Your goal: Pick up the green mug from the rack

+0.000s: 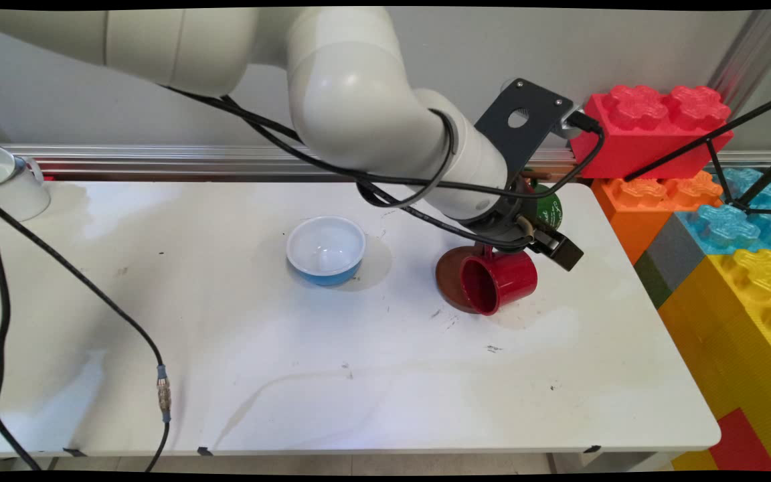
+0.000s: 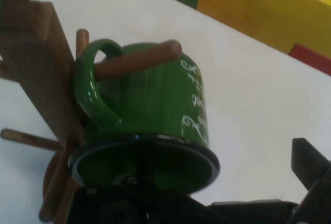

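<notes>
The black gripper [image 1: 526,231] hangs at a wooden mug tree [image 2: 39,74], right beside a green mug [image 2: 150,105] hooked by its handle on 1 peg; its fingers are wide open. A red mug [image 1: 498,281] hangs lower, a blue bowl [image 1: 326,250] left of the tree.

Three mugs: red [image 1: 499,280], green [image 2: 150,110], white [image 1: 7,181]; one bowl [image 1: 326,250]; one mug rack [image 2: 39,74].

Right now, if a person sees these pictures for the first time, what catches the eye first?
Most striking is the red mug, tilted on its side under the arm's wrist at the table's right, over a brown round base. In the hand view, a green mug hangs by its handle on a wooden peg. A blue bowl sits mid-table.
</notes>
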Available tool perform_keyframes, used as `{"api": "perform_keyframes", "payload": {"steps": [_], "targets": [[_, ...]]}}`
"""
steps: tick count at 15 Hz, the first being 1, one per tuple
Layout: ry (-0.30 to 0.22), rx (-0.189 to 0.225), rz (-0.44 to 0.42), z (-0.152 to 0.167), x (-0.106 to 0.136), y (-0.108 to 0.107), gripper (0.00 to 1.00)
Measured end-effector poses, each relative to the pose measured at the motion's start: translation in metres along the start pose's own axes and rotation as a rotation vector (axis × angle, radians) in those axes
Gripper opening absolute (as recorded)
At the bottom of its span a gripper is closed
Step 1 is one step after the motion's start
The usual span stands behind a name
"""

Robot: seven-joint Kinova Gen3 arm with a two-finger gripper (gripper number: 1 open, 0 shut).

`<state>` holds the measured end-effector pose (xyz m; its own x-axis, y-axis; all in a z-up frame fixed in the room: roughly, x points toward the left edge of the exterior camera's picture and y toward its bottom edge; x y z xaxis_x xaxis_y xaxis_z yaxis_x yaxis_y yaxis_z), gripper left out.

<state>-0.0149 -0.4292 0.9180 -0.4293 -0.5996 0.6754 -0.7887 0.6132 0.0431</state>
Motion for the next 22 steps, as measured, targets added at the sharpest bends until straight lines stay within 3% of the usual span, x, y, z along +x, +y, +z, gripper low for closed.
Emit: {"api": "perform_keyframes", "payload": {"steps": [20,21,22], "targets": [[0.120,-0.028,-0.113,0.029,-0.022,-0.012,1.00],[0.123,-0.029,-0.121,0.029,-0.023,-0.012,0.00],[0.127,-0.030,-0.129,0.030,-0.023,-0.012,0.00]]}}
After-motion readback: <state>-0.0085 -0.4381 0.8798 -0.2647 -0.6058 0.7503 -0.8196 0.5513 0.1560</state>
